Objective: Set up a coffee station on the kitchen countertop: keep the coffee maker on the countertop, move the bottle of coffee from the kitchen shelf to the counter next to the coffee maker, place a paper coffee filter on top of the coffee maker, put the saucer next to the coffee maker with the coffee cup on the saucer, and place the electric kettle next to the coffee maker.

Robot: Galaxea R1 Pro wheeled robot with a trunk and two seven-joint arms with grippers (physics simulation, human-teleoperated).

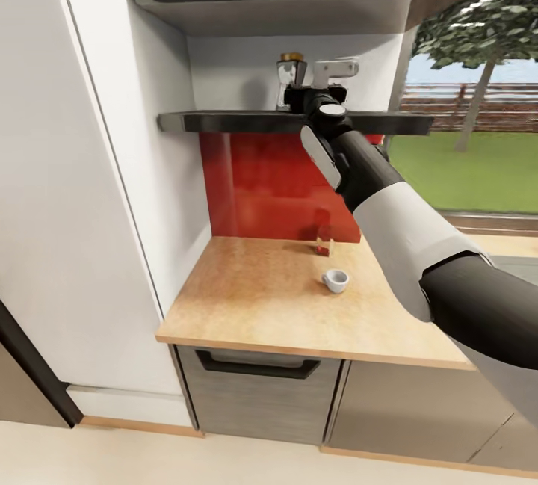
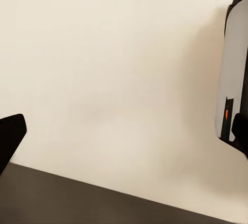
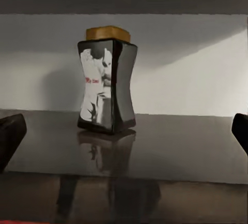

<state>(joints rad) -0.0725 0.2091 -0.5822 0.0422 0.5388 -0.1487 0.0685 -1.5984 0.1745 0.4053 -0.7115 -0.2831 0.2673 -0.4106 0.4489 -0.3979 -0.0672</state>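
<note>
Lower shelf [image 1: 224, 122]: dark grey slab on wall, glossy top. Coffee jar [image 3: 107, 81] stands upright on it, gold lid, dark body, reflection on shelf surface. Bench [image 1: 246, 298]: pale wood-tone top. White cup [image 1: 335, 280] on it, upright. Small red item [image 1: 323, 244] behind cup, near red backsplash; type unclear.

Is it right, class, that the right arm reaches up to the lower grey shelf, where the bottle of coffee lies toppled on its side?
Not quite. The bottle of coffee stands upright on the kitchen shelf, gold lid on top, as the right wrist view shows. The right arm does reach up to that lower shelf.
</note>
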